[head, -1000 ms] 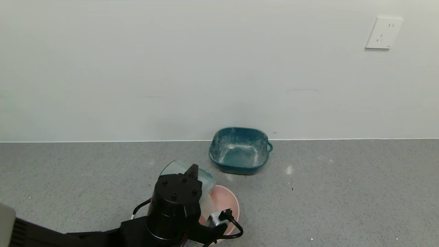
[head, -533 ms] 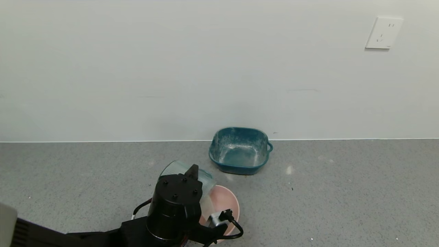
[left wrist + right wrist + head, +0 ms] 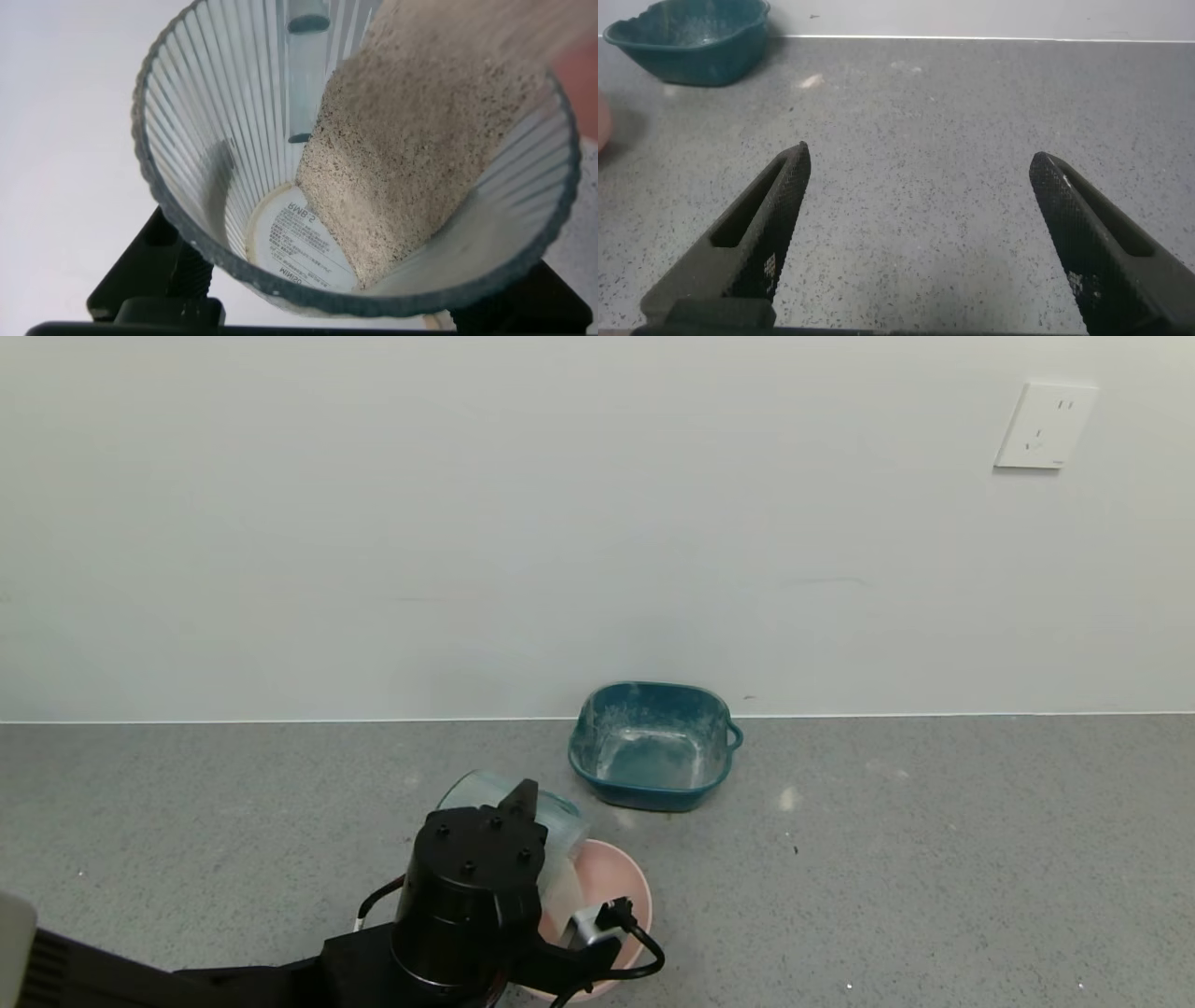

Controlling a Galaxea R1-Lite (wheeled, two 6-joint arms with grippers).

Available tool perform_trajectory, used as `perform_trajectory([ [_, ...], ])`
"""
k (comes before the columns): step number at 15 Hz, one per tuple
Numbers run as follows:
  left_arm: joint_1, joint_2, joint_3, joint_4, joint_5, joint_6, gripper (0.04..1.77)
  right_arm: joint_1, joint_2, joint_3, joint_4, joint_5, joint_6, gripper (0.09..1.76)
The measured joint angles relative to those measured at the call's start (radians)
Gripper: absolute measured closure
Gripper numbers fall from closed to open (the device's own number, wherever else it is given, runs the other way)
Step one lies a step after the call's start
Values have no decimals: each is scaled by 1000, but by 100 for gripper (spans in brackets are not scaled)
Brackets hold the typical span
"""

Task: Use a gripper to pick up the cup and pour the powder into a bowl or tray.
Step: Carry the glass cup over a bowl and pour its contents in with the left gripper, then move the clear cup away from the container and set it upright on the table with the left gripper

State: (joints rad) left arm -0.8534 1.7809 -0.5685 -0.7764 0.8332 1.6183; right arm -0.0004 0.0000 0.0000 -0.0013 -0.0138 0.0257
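I see the cup (image 3: 355, 159) tipped over the pink bowl (image 3: 611, 887) with powder (image 3: 411, 159) sliding toward its rim, clenched in my left gripper (image 3: 509, 821), the teal tray (image 3: 651, 745) beyond, while my right gripper (image 3: 920, 233) hangs released.

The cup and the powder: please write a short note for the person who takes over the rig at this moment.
Left gripper: shut on the cup, holding it tipped over the pink bowl.
Right gripper: jaws open, holding nothing, above bare counter, the teal tray farther off.
Powder: much of it lies along the cup's tilted wall, sloping toward the rim.
Done: pickup, tilt.
Left: finish pouring into the bowl; how much has landed there cannot be seen.
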Motion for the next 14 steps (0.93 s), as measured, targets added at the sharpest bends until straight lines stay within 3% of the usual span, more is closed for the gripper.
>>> perform_trajectory([
  [6, 14, -40, 76, -86, -82, -78, 48, 0, 0, 0, 0, 1, 0, 14],
  [12, 21, -76, 93, -78, -93, -307, 48, 0, 0, 0, 0, 0, 0, 14],
  [14, 29, -77, 86, -76, -133, -379, 48, 0, 0, 0, 0, 0, 0, 14],
])
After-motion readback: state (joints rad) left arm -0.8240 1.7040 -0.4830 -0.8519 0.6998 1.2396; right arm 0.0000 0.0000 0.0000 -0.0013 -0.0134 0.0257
